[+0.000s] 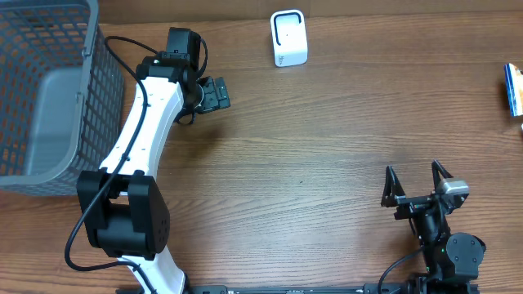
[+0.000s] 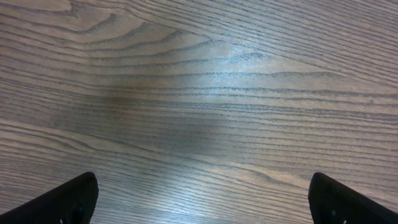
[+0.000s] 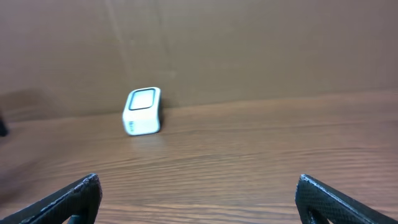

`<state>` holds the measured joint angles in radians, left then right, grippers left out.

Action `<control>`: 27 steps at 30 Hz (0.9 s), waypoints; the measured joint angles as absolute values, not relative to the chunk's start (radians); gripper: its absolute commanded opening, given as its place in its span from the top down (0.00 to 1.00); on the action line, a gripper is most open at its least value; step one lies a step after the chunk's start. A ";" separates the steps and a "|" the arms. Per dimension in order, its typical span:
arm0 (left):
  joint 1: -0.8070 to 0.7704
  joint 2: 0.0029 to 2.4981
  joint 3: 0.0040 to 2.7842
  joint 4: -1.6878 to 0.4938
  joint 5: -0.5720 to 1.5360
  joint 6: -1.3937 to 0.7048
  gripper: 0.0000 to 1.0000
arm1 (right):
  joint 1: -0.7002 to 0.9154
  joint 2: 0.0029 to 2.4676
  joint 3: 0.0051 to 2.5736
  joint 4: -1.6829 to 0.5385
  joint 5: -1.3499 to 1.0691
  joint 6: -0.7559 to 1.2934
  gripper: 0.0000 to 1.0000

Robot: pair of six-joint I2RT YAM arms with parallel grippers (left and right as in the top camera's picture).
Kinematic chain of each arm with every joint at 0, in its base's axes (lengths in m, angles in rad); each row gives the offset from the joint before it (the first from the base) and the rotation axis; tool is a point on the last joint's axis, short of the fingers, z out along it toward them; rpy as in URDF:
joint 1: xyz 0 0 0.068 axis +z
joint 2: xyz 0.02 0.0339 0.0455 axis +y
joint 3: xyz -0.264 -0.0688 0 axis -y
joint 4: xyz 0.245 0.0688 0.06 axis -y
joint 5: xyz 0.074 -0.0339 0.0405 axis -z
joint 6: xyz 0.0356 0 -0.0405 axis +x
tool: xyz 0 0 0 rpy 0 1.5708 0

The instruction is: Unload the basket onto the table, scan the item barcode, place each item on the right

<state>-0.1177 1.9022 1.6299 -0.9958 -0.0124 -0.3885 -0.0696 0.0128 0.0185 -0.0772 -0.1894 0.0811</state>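
Overhead, a brown wood-grain counter [image 1: 327, 139] fills the frame. In the right wrist view a plain brown wall [image 3: 249, 50] rises straight from its far edge.

At the far left stands a grey mesh basket [image 1: 96, 90], its side just beside the white left arm [image 1: 143, 122]. That arm reaches from the near edge toward the far side, with a black cable looping along it. The left hand [image 1: 214, 94] hangs over the counter to the right of the basket. The left wrist view shows its two dark fingertips [image 2: 68, 199] set wide apart over bare wood, with nothing between them.

Further right, close to the wall, a small white scanner [image 1: 288, 38] sits upright on the counter, its dark-rimmed window [image 3: 143, 99] facing the near side. It is well apart from both hands.

Lower right, near the front edge, the right hand [image 1: 414, 175] points toward the far side. Its black fingers are spread wide and grip nothing, and the scanner lies far ahead and to the left of its line.

The item [image 1: 513, 90], a blue, white and yellow thing, lies at the counter's right edge and is cut off by the frame. It is beyond the right hand and well apart from it. No barcode can be made out.

Bare wood spreads across the middle, between the left hand, the scanner and the right hand.
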 measured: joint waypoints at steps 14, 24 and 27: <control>-0.118 1.902 1.630 -0.996 -0.012 -0.389 0.00 | -0.070 0.013 0.019 -0.091 -0.063 0.068 0.00; -0.118 1.902 1.630 -0.996 -0.012 -0.389 0.00 | -0.070 0.013 0.019 -0.090 -0.062 -0.110 0.00; -0.118 1.902 1.630 -0.996 -0.012 -0.389 0.00 | -0.070 0.013 0.019 -0.091 -0.062 -0.119 0.00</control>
<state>-0.1177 1.9022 1.6299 -0.9958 -0.0124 -0.3885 -0.0696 0.0128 0.0185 -0.0906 -0.0624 -0.1188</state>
